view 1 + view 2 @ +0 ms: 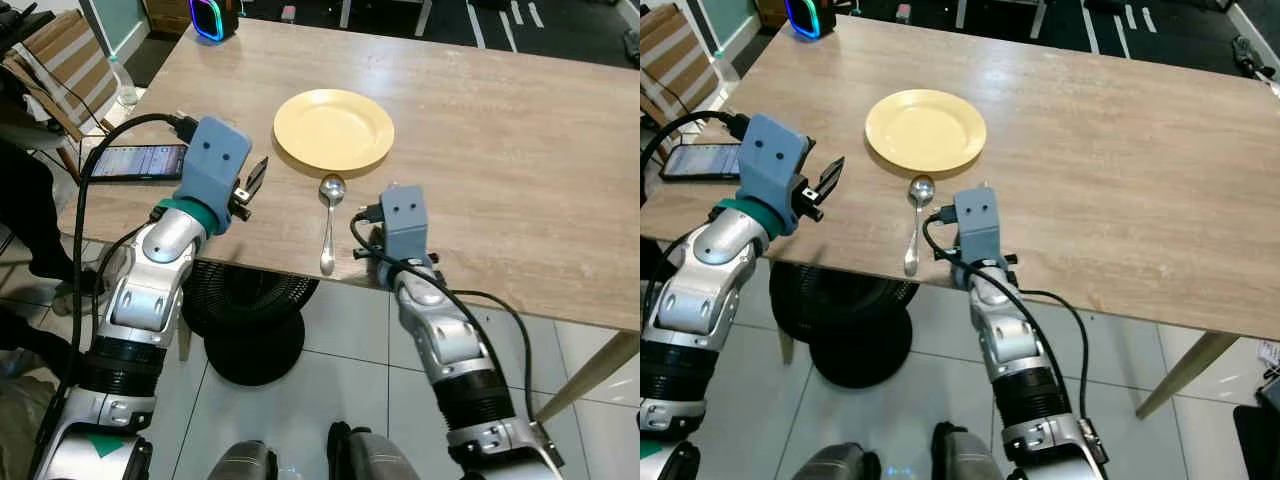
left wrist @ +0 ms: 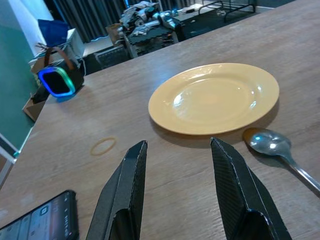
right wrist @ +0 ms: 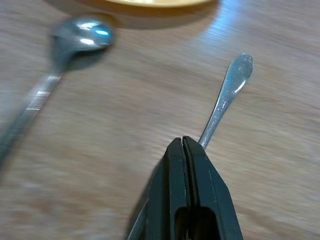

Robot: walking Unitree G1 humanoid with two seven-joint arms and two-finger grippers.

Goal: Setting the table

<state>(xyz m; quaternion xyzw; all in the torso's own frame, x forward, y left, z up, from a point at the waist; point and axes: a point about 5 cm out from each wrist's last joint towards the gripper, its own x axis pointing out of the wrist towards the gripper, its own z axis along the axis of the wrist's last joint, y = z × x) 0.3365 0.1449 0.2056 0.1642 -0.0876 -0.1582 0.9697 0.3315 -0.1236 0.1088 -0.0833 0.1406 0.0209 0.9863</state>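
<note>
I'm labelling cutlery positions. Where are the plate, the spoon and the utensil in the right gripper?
plate [image 1: 333,128], left eye view, centre.
spoon [image 1: 332,190], left eye view, bowl.
utensil handle [image 3: 235,80], right wrist view, flat end.
right gripper [image 3: 186,150], right wrist view, fingertips.

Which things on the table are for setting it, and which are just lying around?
For setting the table:
yellow plate
spoon beside the plate
thin metal handle pinched in the right hand

Just lying around:
phone
glowing speaker
rubber band
</note>
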